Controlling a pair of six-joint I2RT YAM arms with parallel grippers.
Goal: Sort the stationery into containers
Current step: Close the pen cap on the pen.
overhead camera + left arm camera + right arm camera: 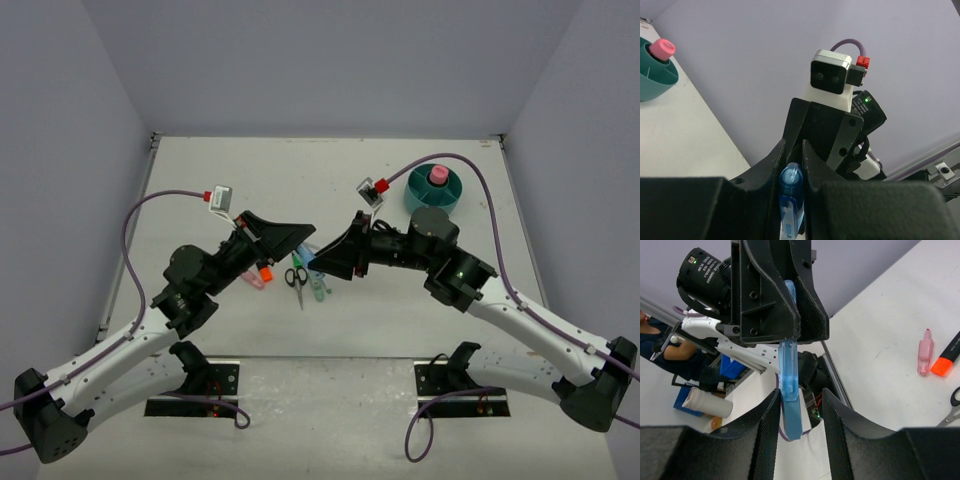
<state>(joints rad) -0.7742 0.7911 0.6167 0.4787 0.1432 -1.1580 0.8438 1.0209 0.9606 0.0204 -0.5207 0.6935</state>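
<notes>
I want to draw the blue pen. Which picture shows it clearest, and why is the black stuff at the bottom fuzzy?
Right wrist view: pen sharp and bright; right claw sits too close, so blurry. Left wrist view: same blur, pen partly hidden. Top view: even light, pen tiny.

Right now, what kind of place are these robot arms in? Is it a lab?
Most likely a robot lab's test cell. The left arm and right arm are bolted to a white table boxed in by plain walls, with a blue pen, highlighters and a teal organizer as practice props.
</notes>
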